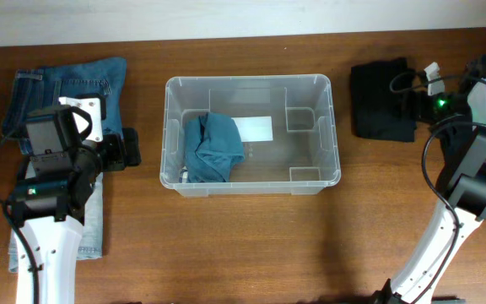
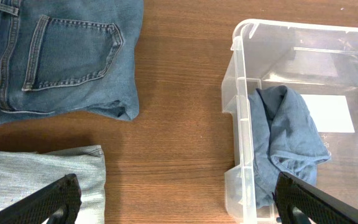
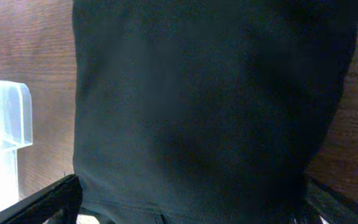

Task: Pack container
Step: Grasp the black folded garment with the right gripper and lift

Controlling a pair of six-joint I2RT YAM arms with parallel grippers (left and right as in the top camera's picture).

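The clear plastic container [image 1: 247, 79] sits mid-table with a crumpled teal-blue garment [image 1: 212, 148] in its left half and a white label [image 1: 253, 128] on its base. My left gripper [image 1: 130, 149] hovers open just left of the container. In the left wrist view it [image 2: 179, 208] spans bare wood, with one finger over light denim and the other over the container's wall [image 2: 241, 74], where the teal garment [image 2: 284, 137] shows. My right gripper [image 1: 407, 91] is open above a folded black garment [image 1: 382, 101]. That black garment [image 3: 210, 106] fills the right wrist view between the gripper's [image 3: 191, 211] spread fingers.
Folded dark-blue jeans [image 1: 66, 89] lie at the back left, pocket up [image 2: 61, 56]. Lighter jeans [image 1: 91, 232] lie under my left arm, edge showing [image 2: 36, 171]. A corner of the container [image 3: 5, 124] shows left of the black garment.
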